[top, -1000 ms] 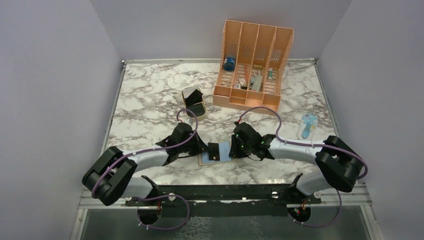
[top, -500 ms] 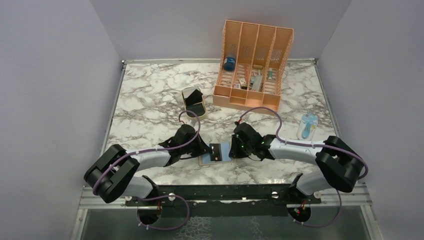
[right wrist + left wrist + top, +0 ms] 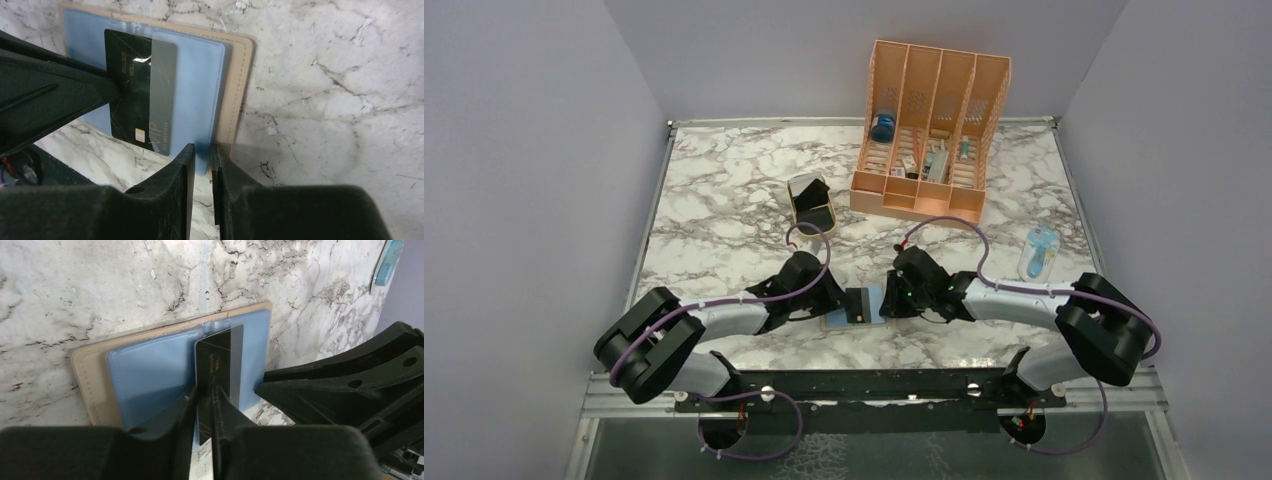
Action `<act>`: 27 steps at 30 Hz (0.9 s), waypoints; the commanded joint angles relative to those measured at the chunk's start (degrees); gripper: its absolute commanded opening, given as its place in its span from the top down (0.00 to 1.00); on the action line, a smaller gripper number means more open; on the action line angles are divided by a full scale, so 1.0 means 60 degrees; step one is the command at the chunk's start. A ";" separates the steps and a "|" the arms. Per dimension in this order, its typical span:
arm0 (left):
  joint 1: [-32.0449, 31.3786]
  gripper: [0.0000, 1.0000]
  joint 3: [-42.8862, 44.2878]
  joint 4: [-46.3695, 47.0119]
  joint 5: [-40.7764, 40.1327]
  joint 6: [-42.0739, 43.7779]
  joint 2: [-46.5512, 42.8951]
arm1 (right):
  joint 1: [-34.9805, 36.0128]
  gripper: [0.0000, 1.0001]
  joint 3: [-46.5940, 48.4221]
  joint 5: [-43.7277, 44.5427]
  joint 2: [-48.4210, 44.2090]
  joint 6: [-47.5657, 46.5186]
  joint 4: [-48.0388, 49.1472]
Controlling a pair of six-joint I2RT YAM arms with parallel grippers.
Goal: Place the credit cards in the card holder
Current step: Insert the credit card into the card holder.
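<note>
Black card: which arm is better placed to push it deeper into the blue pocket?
Left: the left fingers grip the black card, partly in the card holder; the right fingers only clamp its edge.

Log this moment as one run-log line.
phase: card insertion | left gripper: pinches black card, partly inside open card holder | right gripper: clamps card holder edge

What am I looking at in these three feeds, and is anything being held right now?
Two robot arms at a marble table. The wide picture is from above and behind them; the other two come from cameras on each wrist. On the table: an open tan card holder, an orange organizer, a tray, a blue item. The left arm pinches a black card in its jaws, its far edge seemingly under a clear pocket. The right arm clamps the holder's edge in its jaws.
</note>
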 commanded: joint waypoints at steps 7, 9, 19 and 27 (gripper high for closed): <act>-0.0098 0.60 0.0455 -0.1295 -0.0817 0.0383 -0.0677 | 0.0043 0.82 -0.0225 -0.0309 -0.0982 0.0193 -0.0164; -0.0102 0.59 0.0446 -0.1286 -0.0788 0.0398 -0.0659 | 0.0041 0.82 -0.0062 0.0001 -0.1077 0.0014 -0.0439; -0.0333 0.56 0.0661 -0.1092 -0.0553 0.0385 -0.0077 | 0.0036 0.82 0.0068 0.0369 -0.0575 -0.0106 -0.0222; -0.0668 0.71 0.0872 -0.0897 -0.0716 0.0326 0.0141 | 0.0043 0.81 -0.0275 0.0057 -0.0060 -0.0048 0.0548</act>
